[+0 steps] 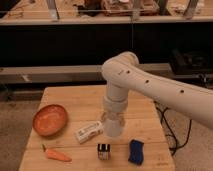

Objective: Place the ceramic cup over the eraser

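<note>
Writing: the eraser [103, 151], a small dark block, bears white markings too blurred to read, as is the print on the white oblong pack [89, 132] just up-left of it. The plain white tapered ceramic cup [113, 130] is held in the air, in view just above and right of the eraser, at the tip of the shut, down-pointing gripper [113, 122]. A wavy-edged blue piece [135, 151] lies right of the eraser, a carrot [56, 155] left, and a round orange bowl [50, 120] farther up-left. All but the cup rest on a pale wooden table [75, 97], with dark shelving [60, 45] behind it.
</note>
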### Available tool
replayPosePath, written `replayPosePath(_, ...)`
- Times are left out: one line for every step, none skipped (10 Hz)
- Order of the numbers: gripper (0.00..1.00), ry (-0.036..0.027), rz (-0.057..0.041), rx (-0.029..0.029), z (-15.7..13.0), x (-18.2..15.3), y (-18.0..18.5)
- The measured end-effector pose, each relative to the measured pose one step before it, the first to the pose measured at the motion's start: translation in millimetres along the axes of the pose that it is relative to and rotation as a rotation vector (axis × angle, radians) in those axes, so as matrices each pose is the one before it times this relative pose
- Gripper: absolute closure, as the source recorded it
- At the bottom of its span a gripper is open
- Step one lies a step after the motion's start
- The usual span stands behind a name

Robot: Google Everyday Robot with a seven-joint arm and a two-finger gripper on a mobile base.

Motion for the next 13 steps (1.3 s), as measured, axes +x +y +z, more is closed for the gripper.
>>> replayPosePath(1.00,-0.00556,0.00178,0.01232,-3.80,-0.63,-0.88)
replayPosePath(1.00,-0.00877,0.00365,0.01224,-5.80,-2.44,-0.57)
replayPosePath(1.00,-0.00770,-0.00399,-0.00577,-3.86,-2.54,-3.22)
replayPosePath(1.00,-0.00754,0.00214,-0.00899,-1.20,-1.68,-1.78)
replayPosePath(1.00,-0.01174,0.00406,-0.01112,-2.46,-2.58,-1.23)
replayPosePath(1.00,-0.01034,0.00120,-0.00401,-1.64,-1.91,-0.50)
replayPosePath(1.00,-0.00911,0.00074,0.00021,-2.27,-2.17,-0.71)
replayPosePath(1.00,-0.00934,-0.00208,0.00363,-3.09,-2.96,-0.20)
replayPosePath(1.00,-0.00621,-0.00538,0.00583,-2.97,-3.34,0.79)
replayPosePath(1.00,-0.00531,-0.00451,0.00918,-2.37,-3.87,1.28)
replayPosePath(1.00,-0.00293,-0.00207,0.01079,-1.38,-3.36,1.27)
replayPosePath(1.00,-0.00303,0.00013,0.01119,0.03,-3.35,2.39)
replayPosePath(1.00,-0.00256,0.00138,0.01149,-0.11,-3.42,3.32)
